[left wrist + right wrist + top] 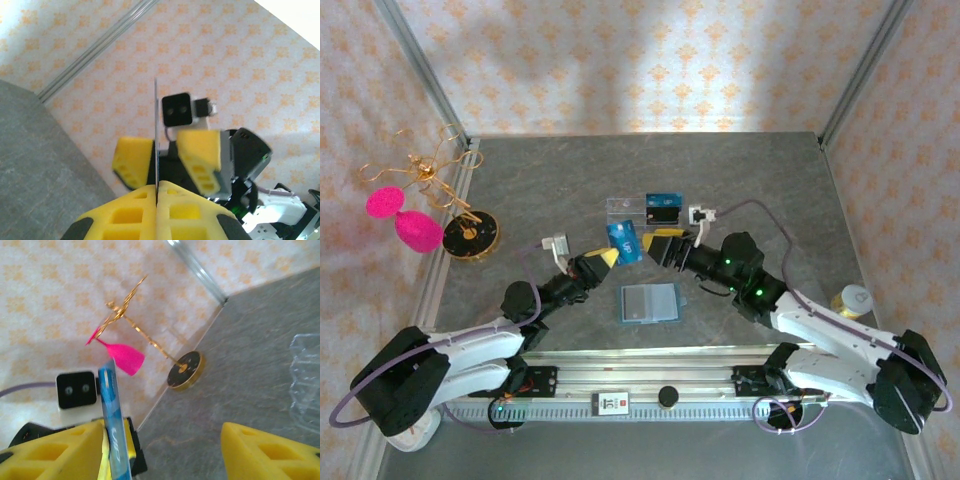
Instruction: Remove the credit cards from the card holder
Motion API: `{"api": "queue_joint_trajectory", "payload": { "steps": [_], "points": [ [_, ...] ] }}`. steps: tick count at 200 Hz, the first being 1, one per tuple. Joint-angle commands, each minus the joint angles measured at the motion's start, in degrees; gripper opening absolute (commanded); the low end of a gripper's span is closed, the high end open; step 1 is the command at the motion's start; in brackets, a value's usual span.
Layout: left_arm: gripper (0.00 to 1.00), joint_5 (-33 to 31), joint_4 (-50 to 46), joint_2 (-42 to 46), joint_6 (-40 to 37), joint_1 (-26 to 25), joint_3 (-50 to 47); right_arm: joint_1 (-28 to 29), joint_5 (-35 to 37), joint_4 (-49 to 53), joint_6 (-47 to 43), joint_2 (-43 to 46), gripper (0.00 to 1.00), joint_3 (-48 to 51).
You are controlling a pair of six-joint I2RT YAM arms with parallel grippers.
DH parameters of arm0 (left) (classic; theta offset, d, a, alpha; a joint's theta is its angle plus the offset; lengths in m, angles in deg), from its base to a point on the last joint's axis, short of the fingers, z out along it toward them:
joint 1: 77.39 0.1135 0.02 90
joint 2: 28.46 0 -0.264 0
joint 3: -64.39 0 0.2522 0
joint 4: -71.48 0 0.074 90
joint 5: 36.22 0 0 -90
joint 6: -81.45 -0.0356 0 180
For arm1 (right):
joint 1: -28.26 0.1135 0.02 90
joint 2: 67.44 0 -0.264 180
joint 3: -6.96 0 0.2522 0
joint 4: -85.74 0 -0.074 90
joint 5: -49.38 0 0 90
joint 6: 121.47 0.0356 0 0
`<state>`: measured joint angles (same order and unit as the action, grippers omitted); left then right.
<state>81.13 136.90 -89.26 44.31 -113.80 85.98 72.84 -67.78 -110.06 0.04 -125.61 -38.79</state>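
Observation:
A blue credit card (625, 242) hangs in the air above the table, with my left gripper (609, 258) shut on its near edge. The left wrist view has that card (156, 135) edge-on, pinched between the yellow pads of the left gripper (157, 192). My right gripper (665, 245) stands open just right of the card, its left finger (55, 450) close beside the blue card (112, 425) and the right gripper (162, 450) jaws wide apart. The card holder (650, 302) lies open and flat on the table below, pale lining up. A dark card (663, 212) stands in the clear stand.
The clear acrylic stand (638, 210) sits just behind the grippers and shows at the right edge as a clear stand (305, 375). A gold wire stand (470, 235) with pink pieces (405, 220) is at the left wall. A small jar (850, 300) sits at the right.

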Motion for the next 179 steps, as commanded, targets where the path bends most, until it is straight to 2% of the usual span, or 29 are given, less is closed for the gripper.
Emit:
{"api": "queue_joint_trajectory", "payload": {
  "steps": [1,38,63,82,121,150,179],
  "points": [
    [0.00,-1.1,6.9,-1.0,-0.3,-0.6,0.7,-0.1,-7.0,-11.6,2.5,-0.9,0.62,1.0],
    [0.00,-1.3,8.1,-2.2,0.1,-0.8,1.0,0.1,-9.0,-13.6,3.5,-3.4,0.59,0.0],
    [0.00,-1.6,8.5,-2.7,0.3,-0.8,1.2,0.8,-10.2,-13.3,3.0,-5.4,0.50,-1.4],
    [0.00,-1.3,9.0,-3.0,0.3,-0.9,1.6,1.0,-10.1,-12.5,2.6,-6.6,0.46,-2.4],
    [0.00,-1.7,9.1,-2.9,0.5,-1.0,1.4,1.0,-9.1,-11.4,2.1,-6.2,0.42,-2.5],
    [0.00,-1.6,9.3,-3.1,0.7,-1.0,1.3,1.0,-9.0,-12.3,2.6,-5.9,0.34,-1.9],
    [0.00,-1.5,9.6,-3.4,0.9,-1.0,1.5,0.9,-9.4,-12.3,2.4,-5.7,0.33,-2.2]
  ]
}}
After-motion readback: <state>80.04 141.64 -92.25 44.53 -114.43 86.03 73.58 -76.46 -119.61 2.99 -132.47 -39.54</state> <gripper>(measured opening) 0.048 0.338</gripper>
